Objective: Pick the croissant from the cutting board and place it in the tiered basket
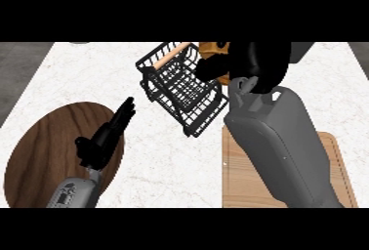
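The right hand (249,61) is raised at the far side of the scene, above the right edge of the tiered basket (180,88). Its fingers (209,68) are curled round the croissant (215,49), of which only a golden-brown part shows at the far left of the hand; the rest is hidden by the hand. The croissant is off the cutting board (338,166) and sits at the far right rim of the basket, just beside its pale wooden handle (173,52). Whether it touches the wire cannot be told.

The basket is black wire, standing at the far centre of the white marble tabletop (166,166). The light wood cutting board lies at the near right, largely covered by the grey right forearm.

The left hand (108,132) shows at the near left, over the right edge of a dark round wooden board (43,151). Its fingers (127,108) are straight and pressed together, pointing far and to the right, holding nothing.
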Motion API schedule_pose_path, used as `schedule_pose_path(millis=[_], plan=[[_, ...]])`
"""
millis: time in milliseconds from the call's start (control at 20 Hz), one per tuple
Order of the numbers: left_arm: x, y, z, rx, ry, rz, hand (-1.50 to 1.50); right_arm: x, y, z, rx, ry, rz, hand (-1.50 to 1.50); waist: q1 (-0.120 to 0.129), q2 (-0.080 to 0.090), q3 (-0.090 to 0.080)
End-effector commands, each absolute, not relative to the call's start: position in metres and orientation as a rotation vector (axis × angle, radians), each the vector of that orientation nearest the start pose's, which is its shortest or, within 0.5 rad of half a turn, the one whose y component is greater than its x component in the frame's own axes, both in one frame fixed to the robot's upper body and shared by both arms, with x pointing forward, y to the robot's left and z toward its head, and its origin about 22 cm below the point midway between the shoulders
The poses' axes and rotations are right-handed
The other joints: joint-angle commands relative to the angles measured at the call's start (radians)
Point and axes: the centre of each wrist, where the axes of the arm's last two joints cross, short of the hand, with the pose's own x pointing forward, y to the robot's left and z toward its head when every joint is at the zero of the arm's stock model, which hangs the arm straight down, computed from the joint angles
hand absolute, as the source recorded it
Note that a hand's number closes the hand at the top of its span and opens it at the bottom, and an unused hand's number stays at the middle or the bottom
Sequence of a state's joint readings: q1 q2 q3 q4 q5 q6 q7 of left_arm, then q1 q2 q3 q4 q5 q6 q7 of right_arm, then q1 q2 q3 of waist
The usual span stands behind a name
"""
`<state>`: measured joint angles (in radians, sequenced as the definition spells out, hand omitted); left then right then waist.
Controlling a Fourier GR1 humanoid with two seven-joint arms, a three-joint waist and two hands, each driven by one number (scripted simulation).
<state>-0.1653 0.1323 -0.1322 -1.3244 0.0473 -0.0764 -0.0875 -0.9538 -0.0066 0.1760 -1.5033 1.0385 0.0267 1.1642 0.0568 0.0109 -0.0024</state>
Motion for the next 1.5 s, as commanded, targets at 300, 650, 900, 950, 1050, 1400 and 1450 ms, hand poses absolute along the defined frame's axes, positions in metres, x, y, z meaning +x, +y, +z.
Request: schedule_pose_path(millis=[300, 650, 900, 950, 1050, 1400, 1450], plan=[[0.283, 0.214, -0.007, -0.120, -1.552, -0.285, 0.00, 0.397, -0.027, 0.250, -0.975, -1.228, 0.250, 1.50, 0.009, 0.001, 0.001], [0.273, 0.214, -0.015, -0.144, -1.551, -0.285, 0.00, 0.418, -0.023, 0.235, -0.840, -1.233, 0.154, 1.50, 0.038, 0.005, 0.001], [0.284, 0.219, -0.002, -0.150, -1.563, -0.294, 0.00, 0.431, -0.042, 0.236, -0.629, -1.109, -0.033, 1.50, 0.039, 0.007, 0.002], [0.287, 0.209, -0.009, -0.145, -1.545, -0.320, 0.00, 0.432, -0.038, 0.235, -0.600, -1.085, -0.033, 1.50, 0.039, 0.011, 0.001], [0.277, 0.223, -0.017, -0.120, -1.543, -0.291, 0.00, 0.432, -0.039, 0.240, -0.525, -1.080, -0.082, -1.50, 0.026, 0.002, 0.001], [0.279, 0.211, -0.022, -0.137, -1.530, -0.278, 0.00, 0.434, -0.021, 0.237, -0.559, -1.204, -0.251, -1.50, 0.009, 0.004, 0.000], [0.273, 0.224, -0.012, -0.118, -1.525, -0.276, 0.00, 0.435, -0.025, 0.226, -0.616, -1.238, -0.277, -1.50, 0.000, -0.005, 0.001]])
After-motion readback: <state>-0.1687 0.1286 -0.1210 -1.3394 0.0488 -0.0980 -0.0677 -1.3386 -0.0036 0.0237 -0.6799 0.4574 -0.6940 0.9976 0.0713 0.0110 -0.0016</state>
